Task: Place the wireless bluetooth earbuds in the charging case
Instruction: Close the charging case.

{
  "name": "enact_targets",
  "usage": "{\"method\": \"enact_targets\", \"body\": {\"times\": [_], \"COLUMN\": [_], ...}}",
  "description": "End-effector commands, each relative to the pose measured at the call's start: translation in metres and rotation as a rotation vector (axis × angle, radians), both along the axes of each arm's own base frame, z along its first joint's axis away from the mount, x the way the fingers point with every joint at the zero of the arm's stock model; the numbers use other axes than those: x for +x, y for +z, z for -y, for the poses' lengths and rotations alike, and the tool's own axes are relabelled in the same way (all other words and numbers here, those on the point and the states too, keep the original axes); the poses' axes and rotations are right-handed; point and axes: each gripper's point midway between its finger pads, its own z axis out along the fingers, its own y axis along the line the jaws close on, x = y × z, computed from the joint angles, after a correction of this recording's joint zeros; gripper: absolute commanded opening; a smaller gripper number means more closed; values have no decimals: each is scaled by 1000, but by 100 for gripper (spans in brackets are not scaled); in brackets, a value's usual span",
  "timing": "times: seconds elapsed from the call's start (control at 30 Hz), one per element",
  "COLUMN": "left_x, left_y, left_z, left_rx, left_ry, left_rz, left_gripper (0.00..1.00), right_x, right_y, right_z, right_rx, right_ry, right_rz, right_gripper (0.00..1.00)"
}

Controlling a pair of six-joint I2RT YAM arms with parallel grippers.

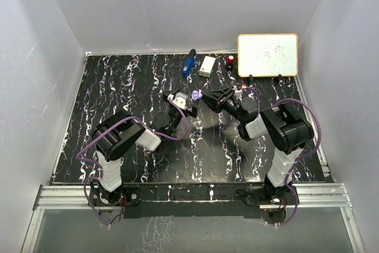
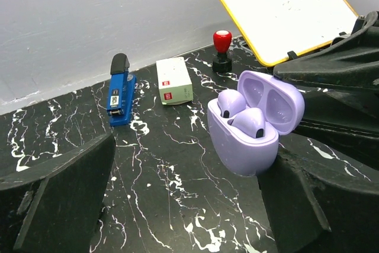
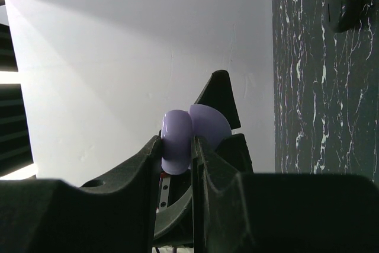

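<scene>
Black, white-veined marble table [image 1: 118,87]: a yellow-framed whiteboard [image 1: 267,54] is propped at its far right corner.

Right gripper [image 3: 176,146]: closed on the rounded lilac plastic charging case [image 2: 243,146], which is pinched between both fingers near table centre.

Left gripper [image 2: 192,164]: fingers spread wide, nothing held. The case is seen just beside its right finger; contact cannot be told.

Case lid: hinged open.

Behind the case, along the back wall, a blue stapler-like tool [image 2: 120,96], a small white cardboard box [image 2: 174,81] and a red-knobbed black stamp [image 2: 222,42] are noted.

Pale lilac earbuds [image 2: 249,121]: both are seated side by side in the case wells.
</scene>
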Motion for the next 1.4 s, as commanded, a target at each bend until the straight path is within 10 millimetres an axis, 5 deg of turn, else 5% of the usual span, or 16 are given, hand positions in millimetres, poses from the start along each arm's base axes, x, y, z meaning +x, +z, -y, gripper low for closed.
{"method": "enact_targets", "body": {"times": [0.0,1.37], "left_x": [-3,5], "left_y": [75,77], "left_z": [-17,-23], "left_rx": [-175,-155], "left_ry": [37,55], "left_rz": [182,200], "left_gripper": [99,99], "right_x": [-5,-6], "right_y": [22,23], "right_z": [3,3], "right_rx": [16,12], "right_ry": [-7,-3], "right_rz": [77,85], "right_gripper": [0,0]}}
